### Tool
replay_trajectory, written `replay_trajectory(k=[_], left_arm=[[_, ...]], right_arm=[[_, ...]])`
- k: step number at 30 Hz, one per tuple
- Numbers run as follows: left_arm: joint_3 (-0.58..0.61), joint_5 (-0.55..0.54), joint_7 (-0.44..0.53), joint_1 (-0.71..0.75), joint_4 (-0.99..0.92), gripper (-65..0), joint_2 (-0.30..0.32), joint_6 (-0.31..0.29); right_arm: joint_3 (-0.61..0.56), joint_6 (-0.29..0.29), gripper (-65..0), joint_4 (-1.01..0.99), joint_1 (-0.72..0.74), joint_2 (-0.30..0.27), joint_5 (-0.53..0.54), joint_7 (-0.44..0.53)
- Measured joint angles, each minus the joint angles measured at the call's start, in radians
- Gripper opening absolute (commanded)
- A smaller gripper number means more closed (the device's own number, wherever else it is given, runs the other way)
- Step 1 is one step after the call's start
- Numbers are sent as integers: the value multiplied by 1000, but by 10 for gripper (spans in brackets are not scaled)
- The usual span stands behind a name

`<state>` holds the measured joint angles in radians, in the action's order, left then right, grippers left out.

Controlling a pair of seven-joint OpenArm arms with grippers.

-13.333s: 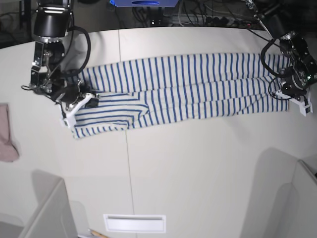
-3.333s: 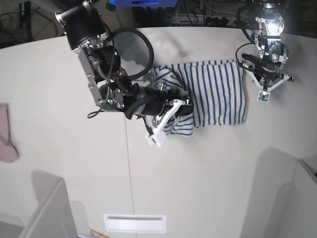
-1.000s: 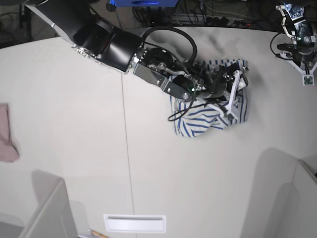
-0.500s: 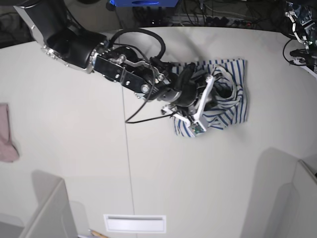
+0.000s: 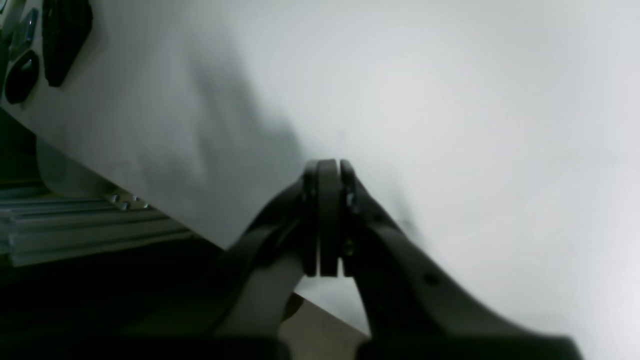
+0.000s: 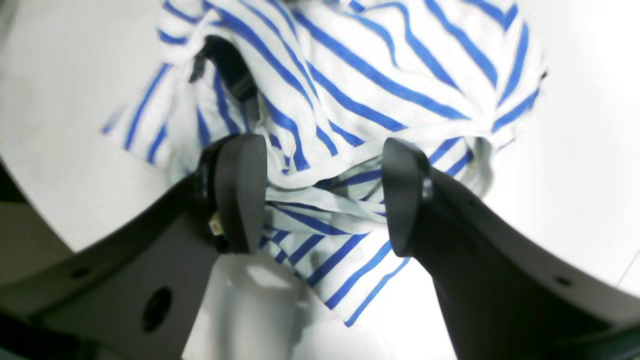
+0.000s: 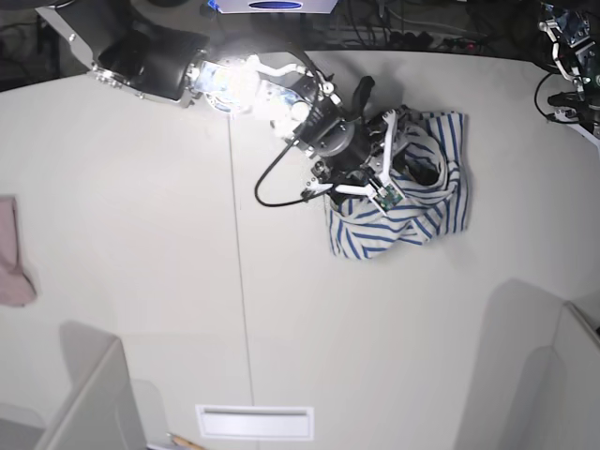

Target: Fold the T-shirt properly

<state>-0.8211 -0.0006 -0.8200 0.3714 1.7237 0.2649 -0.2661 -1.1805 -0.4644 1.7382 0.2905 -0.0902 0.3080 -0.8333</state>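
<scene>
The T-shirt (image 7: pixel 412 202), white with blue stripes, lies bunched in a rumpled heap on the table right of centre. In the right wrist view the T-shirt (image 6: pixel 350 75) fills the upper part, with a dark patch (image 6: pixel 227 67) in a fold. My right gripper (image 6: pixel 322 195) is open well above the heap, with cloth between and below its fingers but none gripped. In the base view my right gripper (image 7: pixel 392 161) hovers over the heap's left part. My left gripper (image 5: pixel 322 220) is shut and empty over bare table near an edge, far from the shirt. Its arm (image 7: pixel 574 47) is at the top right corner.
A small pink cloth (image 7: pixel 11 253) lies at the table's left edge. A white slot (image 7: pixel 255 422) sits near the front edge, with grey partitions (image 7: pixel 94 403) at the front corners. Cables and a blue device (image 7: pixel 272 6) lie beyond the far edge.
The right arm moved across to the right, rose and turned over the heap. The shirt stays bunched. The left arm stays at the top right corner.
</scene>
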Motion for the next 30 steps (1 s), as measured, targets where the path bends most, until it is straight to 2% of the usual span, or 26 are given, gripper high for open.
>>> replay_trajectory(k=[3, 8, 17, 18, 20, 23, 27, 30], left_arm=[[0, 0, 0, 0, 0, -650, -1, 0], [-3, 0, 0, 3, -1, -650, 2, 0], [-3, 0, 0, 8, -1, -650, 4, 0], [-3, 0, 0, 6, -1, -650, 3, 0], [-3, 0, 0, 3, -1, -650, 2, 0], [-2, 0, 0, 2, -1, -650, 4, 0], [-2, 0, 0, 2, -1, -650, 2, 0], [1, 0, 0, 2, -1, -650, 3, 0]], right_arm=[[-26, 0, -296, -9, -1, 45, -64, -27], [-31, 1, -296, -75, 2, 126, -87, -60], [-31, 0, -303, -172, 17, 129, -88, -46], [-31, 0, -317, -179, 23, 129, -89, -26], [-29, 1, -411, -208, 28, 129, -92, -1], [-30, 0, -650, -244, 27, 126, -84, 26], [-29, 39, -650, -238, 40, 136, -88, 47], [-29, 68, -650, -239, 68, 186, -87, 40]])
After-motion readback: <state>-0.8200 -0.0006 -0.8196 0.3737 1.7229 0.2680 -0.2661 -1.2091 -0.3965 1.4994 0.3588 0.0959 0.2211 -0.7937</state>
